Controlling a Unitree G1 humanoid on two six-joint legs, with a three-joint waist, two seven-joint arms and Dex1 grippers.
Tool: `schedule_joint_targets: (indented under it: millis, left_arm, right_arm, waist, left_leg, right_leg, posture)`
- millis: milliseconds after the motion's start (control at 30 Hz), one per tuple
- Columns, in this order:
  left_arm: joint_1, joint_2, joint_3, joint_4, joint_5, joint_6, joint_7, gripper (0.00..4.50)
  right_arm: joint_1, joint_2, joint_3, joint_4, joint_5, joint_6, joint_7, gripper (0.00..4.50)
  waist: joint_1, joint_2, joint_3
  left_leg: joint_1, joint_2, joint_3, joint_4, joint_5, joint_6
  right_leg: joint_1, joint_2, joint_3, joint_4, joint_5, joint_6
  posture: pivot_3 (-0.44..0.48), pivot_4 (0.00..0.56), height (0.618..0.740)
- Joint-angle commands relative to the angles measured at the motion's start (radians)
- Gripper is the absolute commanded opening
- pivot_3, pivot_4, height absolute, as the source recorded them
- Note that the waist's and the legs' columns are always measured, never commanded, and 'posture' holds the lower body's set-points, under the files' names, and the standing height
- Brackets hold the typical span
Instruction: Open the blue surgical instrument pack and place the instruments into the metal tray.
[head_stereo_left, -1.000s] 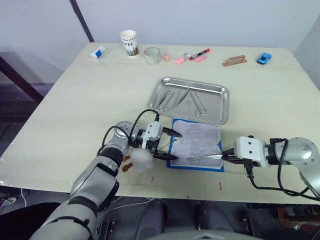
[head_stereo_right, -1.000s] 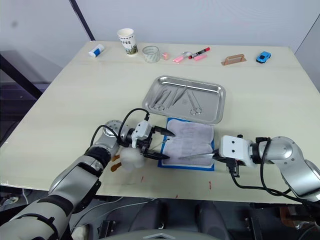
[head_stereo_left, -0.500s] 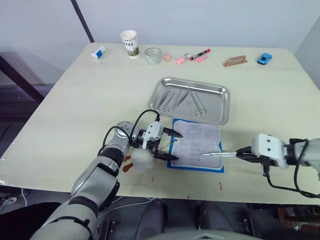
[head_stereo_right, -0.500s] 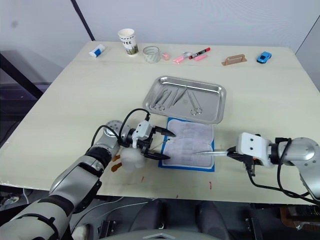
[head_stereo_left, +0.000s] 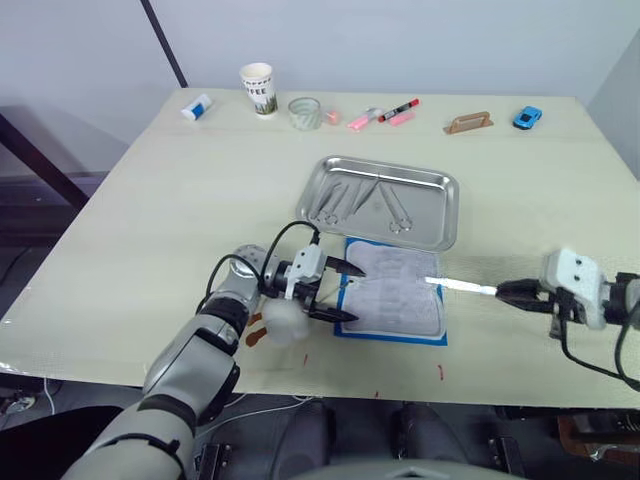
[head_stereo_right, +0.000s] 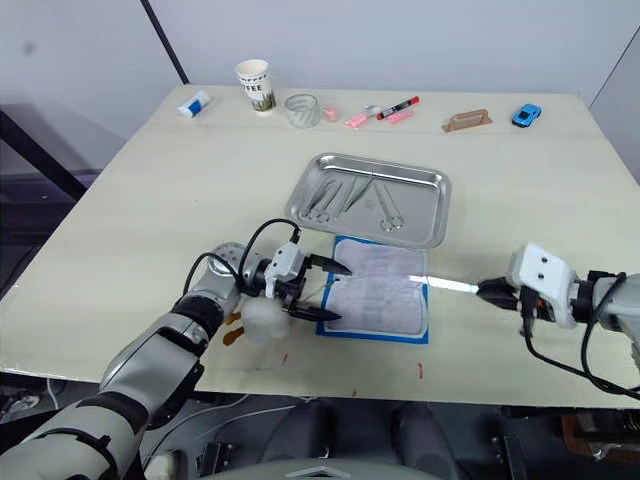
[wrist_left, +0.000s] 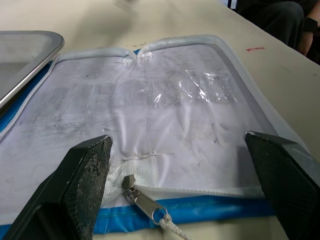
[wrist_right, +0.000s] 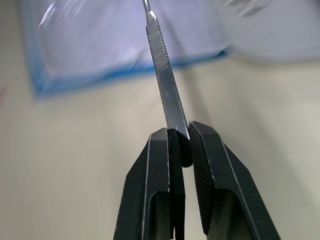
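Steel in my right gripper (wrist_right: 181, 145): the fingers are pinched tight on the end of one slim instrument (head_stereo_right: 447, 285), whose blade points in over the right edge of the pack (head_stereo_right: 380, 302), toward its middle. My left gripper (head_stereo_left: 336, 291) rests at the pack's 9 o'clock edge with its fingers (wrist_left: 85, 172) spread wide and nothing between them, the zip pull (wrist_left: 145, 202) lying just before them. The pack lies unzipped, pale lining up, just at 6 o'clock of the tray (head_stereo_right: 432, 235). Inside the tray lie several more instruments (head_stereo_left: 340, 203). At 12 o'clock, along the far table edge, stand a cup (head_stereo_left: 257, 87), a glass (head_stereo_left: 304, 111), a marker (head_stereo_left: 399, 108) and a toy car (head_stereo_left: 528, 118).
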Motion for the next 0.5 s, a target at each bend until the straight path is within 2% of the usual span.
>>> schedule_joint_targets:
  millis: [33,300,500]
  left_arm:
    - [0.065,-0.025,-0.057,0.032,0.056,0.022,-0.038,4.50]
    - [0.069,-0.028,-0.040,0.031,0.054,0.022,-0.038,4.50]
    - [0.076,-0.032,-0.019,0.027,0.052,0.029,-0.038,4.50]
  right_arm:
    - [-0.086,0.057,-0.008,-0.067,0.068,0.156,-0.117,0.06]
    - [-0.308,0.233,0.086,-0.092,0.108,0.486,-0.370,0.06]
    - [-0.503,0.421,0.145,0.044,0.040,0.608,-0.581,0.06]
  waist:
    - [-0.001,0.001,-0.001]
    - [0.001,0.002,-0.001]
    - [-0.001,0.004,-0.003]
  left_leg:
    - [0.000,0.000,0.000,0.000,0.000,0.000]
    - [-0.001,0.000,-0.001,0.000,0.000,0.000]
    - [-0.001,-0.001,-0.001,0.000,0.000,0.001]
  right_leg:
    - [0.000,0.000,0.000,0.000,0.000,0.000]
    - [0.000,0.001,0.001,0.000,0.000,0.000]
    - [-0.001,0.001,0.002,0.001,0.000,0.000]
  posture:
    - [0.000,0.150,0.725]
    - [0.000,0.150,0.725]
    - [0.000,0.150,0.725]
